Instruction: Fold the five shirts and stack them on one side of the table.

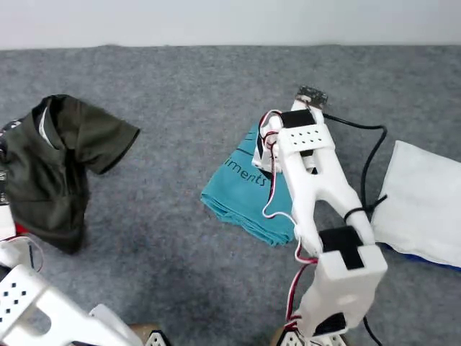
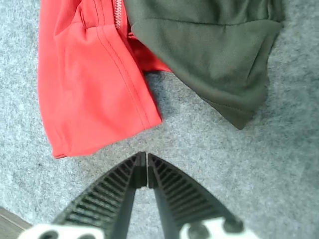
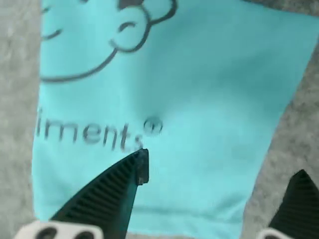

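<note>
Garments on the one grey felt-covered tabletop [image 1: 166,238], five pieces:
- one crumpled dark olive short-sleeved shirt [image 1: 57,166], left edge
- one red knit garment [image 2: 89,74], left edge
- one folded teal printed shirt [image 1: 241,191], centre
- one folded white shirt [image 1: 425,202], right edge
- one blue cloth [image 1: 432,261] beneath the white shirt, border only

White plastic robot arms, two:
- left arm [image 1: 43,310], front-left corner
- right arm [image 1: 317,187], centre

Bright, even diffuse light; soft shadow beneath dark green shirt [image 2: 209,45].
</note>
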